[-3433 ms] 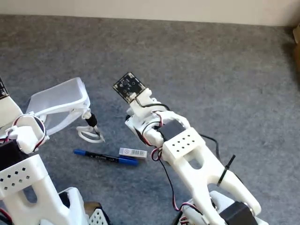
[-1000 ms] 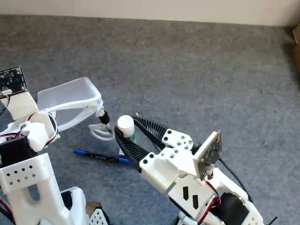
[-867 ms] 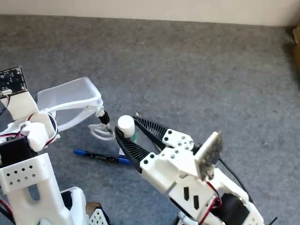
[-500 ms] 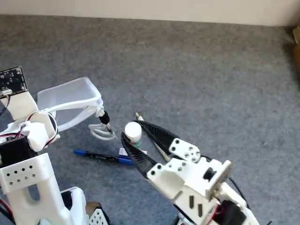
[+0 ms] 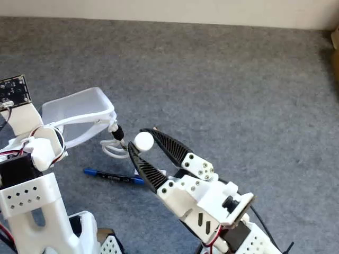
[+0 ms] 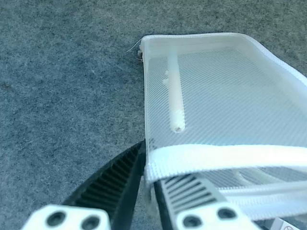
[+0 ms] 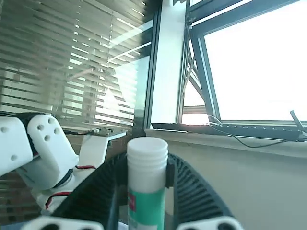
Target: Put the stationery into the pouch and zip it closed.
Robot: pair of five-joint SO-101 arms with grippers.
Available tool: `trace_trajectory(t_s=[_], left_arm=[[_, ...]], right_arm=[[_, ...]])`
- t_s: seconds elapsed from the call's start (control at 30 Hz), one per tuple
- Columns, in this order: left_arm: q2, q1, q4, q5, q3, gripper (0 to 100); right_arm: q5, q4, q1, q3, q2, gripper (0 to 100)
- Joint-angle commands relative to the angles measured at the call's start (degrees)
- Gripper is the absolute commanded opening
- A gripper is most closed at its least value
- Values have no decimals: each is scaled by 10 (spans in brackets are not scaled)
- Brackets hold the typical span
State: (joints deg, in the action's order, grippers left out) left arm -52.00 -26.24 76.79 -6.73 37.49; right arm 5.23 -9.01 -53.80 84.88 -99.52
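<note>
The right arm rises from the lower edge of the high view and leans toward the middle of the grey carpet (image 5: 249,79), its wrist turned up so that the right gripper (image 5: 141,138) points away from the floor. Its two black ribbed fingers (image 5: 175,148) are spread only as wide as the glue stick (image 7: 146,184) between them, and they clamp the stick on both sides just below its white cap. The stick stands upright in that grip, held clear of the carpet, with a green label under the cap.

The left arm stands at the left side of the high view, forearm raised. The left gripper (image 6: 146,155) is pinched onto the white mesh pouch (image 5: 79,114) at one corner of its banded edge, one finger on each face of the fabric. The pouch hangs out from the jaws, lifted off the carpet, its opening facing toward the right arm. A white stick-shaped item (image 6: 174,91) lies inside it against the mesh.

The glue stick is near the pouch's open corner but apart from it. A white loop (image 5: 110,151) hangs from that corner, and a blue pen (image 5: 114,177) lies flat on the carpet between the two arms
</note>
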Motion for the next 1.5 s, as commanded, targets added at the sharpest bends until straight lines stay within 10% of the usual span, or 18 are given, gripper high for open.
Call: trace_trajectory(t_s=[0.0,1.47], left_arm=[[-2,14,-8,6,-11,7],[-2,10,-8,6,-10,7]], right_arm=[[9,-60,-28,-7,54,5],[86,-747,-49,-289,954,5]])
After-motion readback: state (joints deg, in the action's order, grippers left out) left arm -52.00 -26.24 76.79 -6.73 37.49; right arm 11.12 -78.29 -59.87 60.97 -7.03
